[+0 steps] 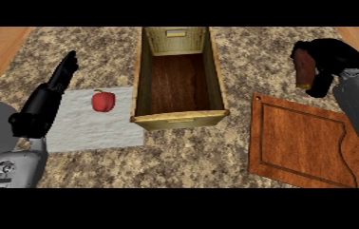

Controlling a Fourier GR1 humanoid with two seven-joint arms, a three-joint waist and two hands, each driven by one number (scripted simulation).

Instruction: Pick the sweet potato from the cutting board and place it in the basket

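Granite counter (196, 147); right hand (329, 57) curled around the sweet potato (303, 71) (above the cutting board (301, 142)); left hand (52, 92) open.

Support surface: speckled granite counter (189, 147). Items resting directly on it — a wooden basket (179, 120) at centre, a white cloth (98, 128) to its left, a wooden cutting board (301, 142) to its right, tilted slightly.
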